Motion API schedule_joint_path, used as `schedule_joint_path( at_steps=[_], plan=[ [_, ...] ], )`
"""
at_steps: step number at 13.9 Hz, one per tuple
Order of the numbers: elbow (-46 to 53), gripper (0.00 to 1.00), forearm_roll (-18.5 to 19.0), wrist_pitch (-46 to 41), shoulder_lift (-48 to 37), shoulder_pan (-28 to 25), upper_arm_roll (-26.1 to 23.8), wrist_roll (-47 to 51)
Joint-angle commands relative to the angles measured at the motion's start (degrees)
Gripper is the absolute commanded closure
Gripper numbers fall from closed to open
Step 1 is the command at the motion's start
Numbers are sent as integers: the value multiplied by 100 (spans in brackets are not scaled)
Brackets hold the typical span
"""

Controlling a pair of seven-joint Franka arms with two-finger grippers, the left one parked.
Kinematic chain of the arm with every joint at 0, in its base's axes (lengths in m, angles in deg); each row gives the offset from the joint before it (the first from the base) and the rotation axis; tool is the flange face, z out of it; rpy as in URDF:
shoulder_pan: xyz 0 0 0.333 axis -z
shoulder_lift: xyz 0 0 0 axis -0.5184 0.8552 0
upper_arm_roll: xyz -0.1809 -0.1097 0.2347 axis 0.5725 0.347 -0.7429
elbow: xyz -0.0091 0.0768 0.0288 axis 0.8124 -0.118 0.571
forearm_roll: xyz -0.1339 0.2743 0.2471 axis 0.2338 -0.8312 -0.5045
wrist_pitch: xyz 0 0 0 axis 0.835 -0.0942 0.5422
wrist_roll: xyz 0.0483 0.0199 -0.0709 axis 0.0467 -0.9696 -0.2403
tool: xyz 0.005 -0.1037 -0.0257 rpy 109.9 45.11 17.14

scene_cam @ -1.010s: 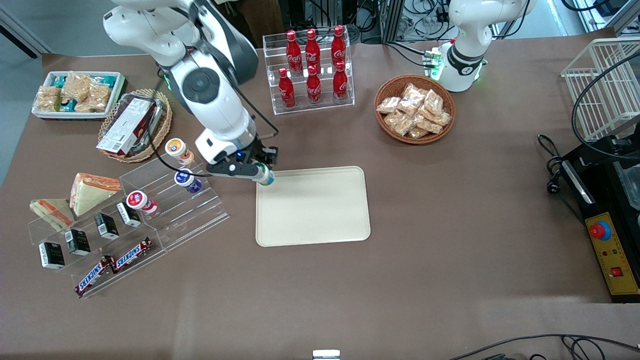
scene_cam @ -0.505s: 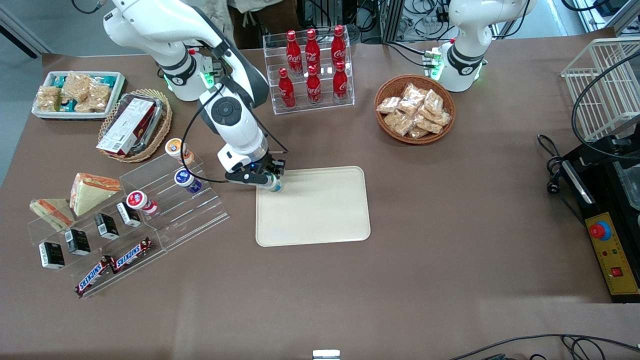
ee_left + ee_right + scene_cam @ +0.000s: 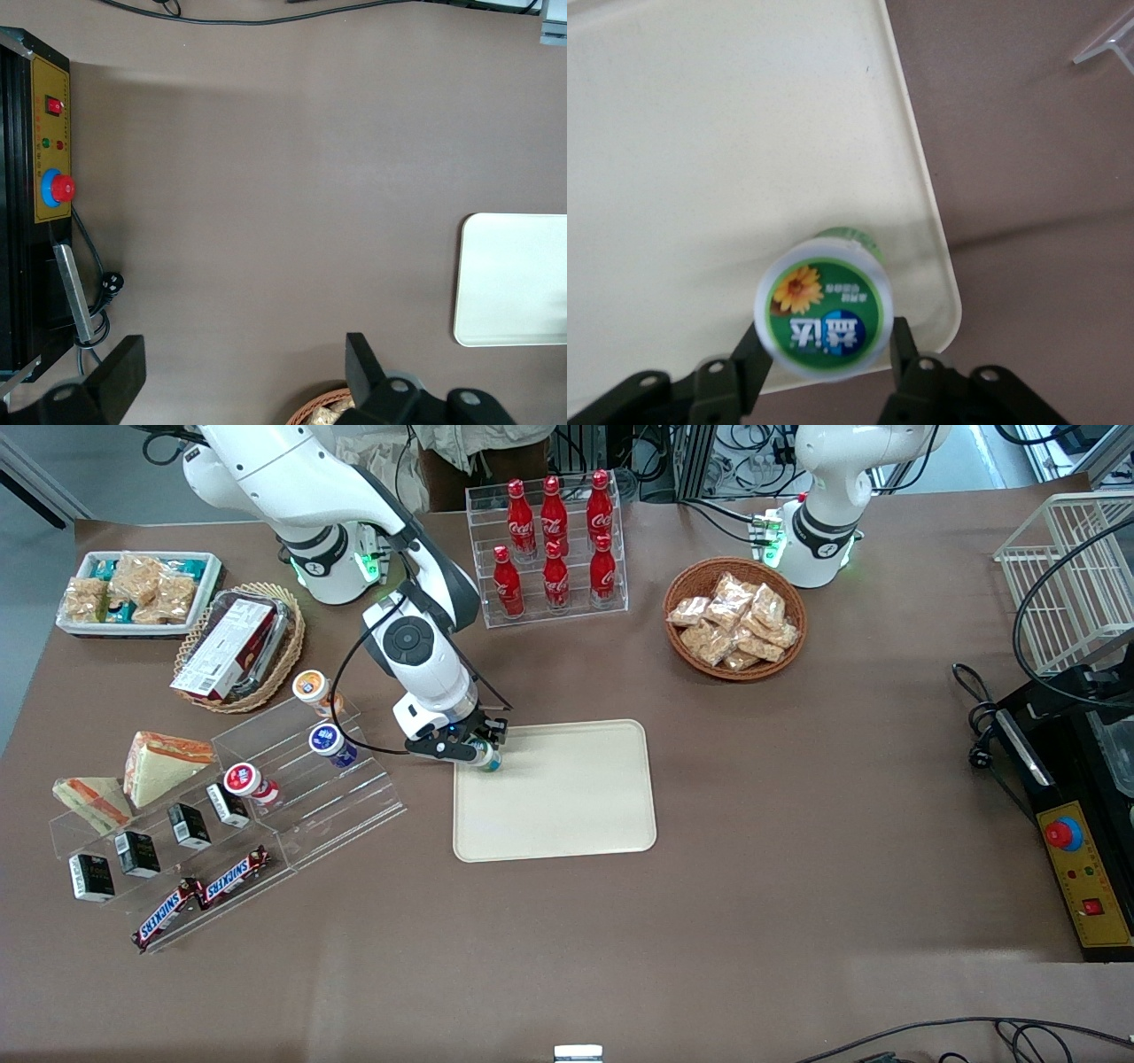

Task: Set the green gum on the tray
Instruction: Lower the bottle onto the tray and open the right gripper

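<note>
The gripper point(image 3: 483, 751) is low over a corner of the tray point(image 3: 567, 815), the corner nearest the working arm and farthest from the front camera. Its 2 fingers point(image 3: 755, 350) pinch the gum point(image 3: 825, 316) from both sides. The gum has a round green and white lid with a yellow flower on it. It sits between the fingers with its lid facing the wrist camera. Its lower end is right at the tray, just inside the rim at that corner. Whether it touches the tray cannot be told.

The tray is flat and cream, and it lies on the brown table point(image 3: 797, 824). Nothing else lies on it.

Beside the tray, toward the working arm's end, is a clear stepped rack point(image 3: 292, 779). An orange can point(image 3: 314, 690), a blue can point(image 3: 330, 744) and a red can point(image 3: 248, 782) sit on it. Nearer the front camera on that rack are small black boxes point(image 3: 137, 853) and 2 candy bars point(image 3: 199, 897).

Farther from the front camera is a clear stand with 6 red bottles point(image 3: 554, 540). A round basket of snacks point(image 3: 733, 618) is toward the parked arm's end
</note>
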Motion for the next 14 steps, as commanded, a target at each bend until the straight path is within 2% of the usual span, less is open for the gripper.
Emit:
schedule_joint_path(
  at_steps=[1, 7, 10, 14],
  plan=[
    [19, 1, 120, 115, 39, -17, 30, 156],
    [124, 1, 155, -95, -118, 62, 48, 77],
    [702, 1, 164, -1339, -592, 80, 48, 51],
    [2414, 0, 155, -3677, -883, 203, 4, 16]
  ],
)
